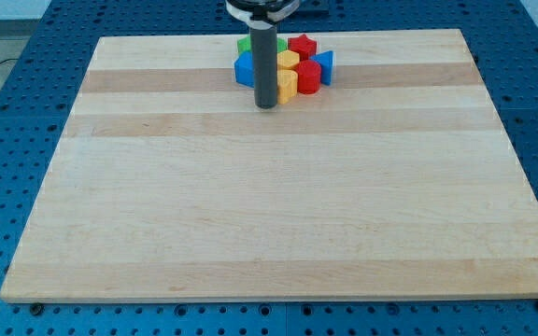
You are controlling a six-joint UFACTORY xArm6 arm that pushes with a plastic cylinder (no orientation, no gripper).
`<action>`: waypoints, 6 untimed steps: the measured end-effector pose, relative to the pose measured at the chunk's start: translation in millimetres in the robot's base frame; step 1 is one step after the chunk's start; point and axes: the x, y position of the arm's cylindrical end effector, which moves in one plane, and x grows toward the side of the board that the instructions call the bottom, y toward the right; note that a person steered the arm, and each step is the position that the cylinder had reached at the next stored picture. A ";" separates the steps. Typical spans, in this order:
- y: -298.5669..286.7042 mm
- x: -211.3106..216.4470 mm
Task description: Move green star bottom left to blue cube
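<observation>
Several blocks sit packed in a cluster at the view's top middle of the wooden board (269, 187). A green block (244, 44), mostly hidden behind my rod, sits at the cluster's top left. A blue block (245, 69) lies just below it on the left, and another blue block (326, 64) on the right. A red star (302, 45), a red block (308, 77) and two yellow blocks (289, 60) (286, 85) fill the middle. My tip (266, 105) rests on the board at the cluster's bottom edge, touching or nearly touching the lower yellow block.
The board lies on a blue perforated table (26, 56) that shows on all sides. The rod's white mount (261, 7) is at the view's top edge.
</observation>
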 end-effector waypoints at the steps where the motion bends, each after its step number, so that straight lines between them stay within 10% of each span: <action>1: 17.0 38.0; 4: 195.4 -42.1; 6: 151.4 -131.7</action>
